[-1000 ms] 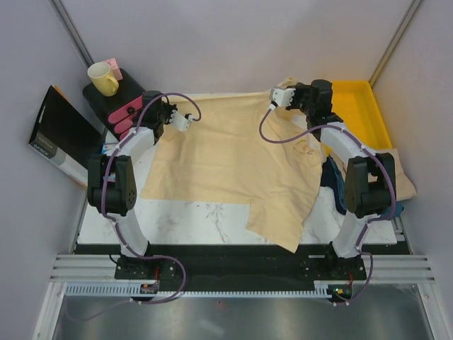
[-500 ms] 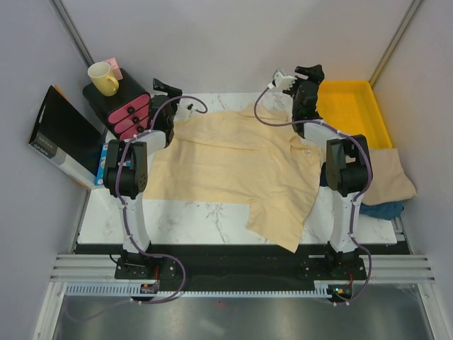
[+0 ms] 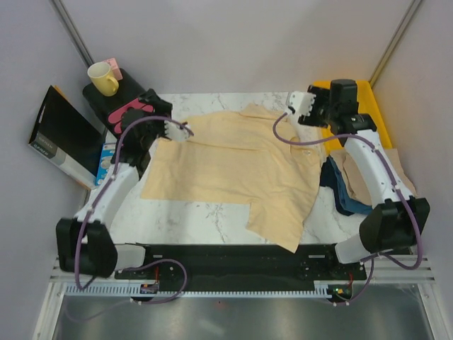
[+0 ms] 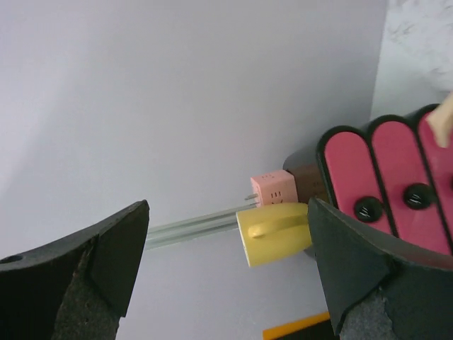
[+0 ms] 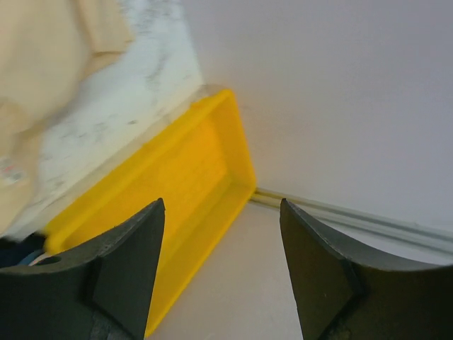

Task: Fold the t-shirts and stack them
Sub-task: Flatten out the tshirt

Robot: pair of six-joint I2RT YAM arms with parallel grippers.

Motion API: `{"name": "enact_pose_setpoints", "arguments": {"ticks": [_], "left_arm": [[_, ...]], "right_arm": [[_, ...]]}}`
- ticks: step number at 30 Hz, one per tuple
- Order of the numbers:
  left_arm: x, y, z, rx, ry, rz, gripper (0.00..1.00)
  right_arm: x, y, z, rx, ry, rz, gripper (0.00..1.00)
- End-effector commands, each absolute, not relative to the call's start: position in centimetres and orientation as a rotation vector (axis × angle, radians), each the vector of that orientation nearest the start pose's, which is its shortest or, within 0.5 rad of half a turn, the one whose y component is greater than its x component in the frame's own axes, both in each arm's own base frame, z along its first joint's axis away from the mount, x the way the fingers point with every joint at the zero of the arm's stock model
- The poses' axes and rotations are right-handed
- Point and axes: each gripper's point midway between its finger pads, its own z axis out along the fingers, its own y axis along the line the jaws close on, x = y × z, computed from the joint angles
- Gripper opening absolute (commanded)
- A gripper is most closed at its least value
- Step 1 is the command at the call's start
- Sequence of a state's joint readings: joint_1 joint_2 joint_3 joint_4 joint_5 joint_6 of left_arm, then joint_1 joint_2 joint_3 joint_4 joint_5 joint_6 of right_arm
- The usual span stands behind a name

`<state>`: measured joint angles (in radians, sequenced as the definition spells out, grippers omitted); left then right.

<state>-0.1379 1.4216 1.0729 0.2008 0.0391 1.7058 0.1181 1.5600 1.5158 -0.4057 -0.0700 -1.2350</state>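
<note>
A cream t-shirt (image 3: pixel 226 166) lies spread across the marble table, with one flap reaching toward the near edge. My left gripper (image 3: pixel 177 129) hovers at its far-left shoulder. In the left wrist view that gripper (image 4: pixel 228 234) is open and holds nothing, pointing at the wall. My right gripper (image 3: pixel 301 105) is above the shirt's far-right shoulder. Seen from its wrist, the right gripper (image 5: pixel 221 212) is open and empty, with the shirt (image 5: pixel 42 71) at the upper left. A second beige t-shirt (image 3: pixel 403 180) lies at the right, partly behind the right arm.
A yellow tray (image 3: pixel 371 106) sits at the far right, its rim (image 5: pixel 177 184) under the right gripper. A pink drawer unit (image 3: pixel 124 113) with a yellow mug (image 3: pixel 102 78) stands far left. A dark blue cloth (image 3: pixel 340 191) lies by the right arm, and a black box (image 3: pixel 60 138) leans at the left.
Both grippers have opened and let go of the shirt's far edge. The shirt has settled flat. Both arms swung to the back and have now drawn outward.
</note>
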Motion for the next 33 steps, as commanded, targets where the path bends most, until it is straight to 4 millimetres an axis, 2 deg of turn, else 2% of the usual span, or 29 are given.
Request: {"name": "enact_pose_setpoints", "arguments": {"ticks": [1, 2, 3, 4, 7, 9, 10, 12, 19, 23, 25, 28, 32, 33], "left_arm": [[37.4, -6.2, 19.6, 1.853, 1.155, 0.638, 1.00], [35.4, -6.7, 20.6, 1.846, 1.100, 0.625, 1.00], [33.4, -6.8, 18.1, 1.898, 1.121, 0.562, 1.00], [31.7, -6.8, 16.6, 1.957, 1.120, 0.519, 1.00], [28.7, -7.0, 14.4, 2.016, 1.062, 0.485, 1.00], [27.7, -7.0, 12.8, 2.037, 1.060, 0.460, 1.00], [27.6, -7.1, 12.3, 2.050, 1.056, 0.453, 1.00], [27.3, -7.0, 10.7, 2.081, 1.082, 0.410, 1.00], [26.4, -5.9, 6.2, 2.187, 1.167, 0.345, 0.97], [26.3, -5.6, 4.7, 2.216, 1.164, 0.353, 0.97], [26.8, -5.5, 4.7, 2.219, 1.150, 0.388, 0.97], [27.3, -4.8, 4.5, 2.229, 1.175, 0.421, 0.97], [27.7, -4.6, 4.7, 2.224, 1.189, 0.425, 0.97], [27.7, -4.6, 4.8, 2.229, 1.180, 0.430, 0.97]], "right_arm": [[37.0, 6.2, 18.5, -1.746, 1.752, -0.138, 0.74], [35.6, 6.3, 17.7, -1.778, 1.755, -0.096, 0.74], [33.6, 6.6, 16.7, -1.841, 1.756, -0.037, 0.74], [31.7, 7.0, 15.9, -1.876, 1.752, 0.009, 0.76], [27.2, 8.1, 13.8, -2.011, 1.709, 0.125, 0.78], [25.8, 8.3, 13.2, -2.071, 1.668, 0.113, 0.79], [24.8, 8.8, 12.1, -2.117, 1.655, 0.134, 0.79], [24.4, 9.0, 11.6, -2.141, 1.652, 0.119, 0.80], [20.9, 11.4, 9.5, -2.207, 1.744, 0.255, 0.82], [21.5, 12.1, 8.6, -2.155, 1.799, 0.221, 0.83], [21.4, 11.8, 8.2, -2.147, 1.849, 0.222, 0.83], [20.0, 10.6, 7.4, -2.178, 1.892, 0.205, 0.82], [18.4, 9.4, 7.6, -2.224, 1.797, 0.137, 0.84], [17.6, 9.2, 7.1, -2.270, 1.765, 0.136, 0.85]]}}
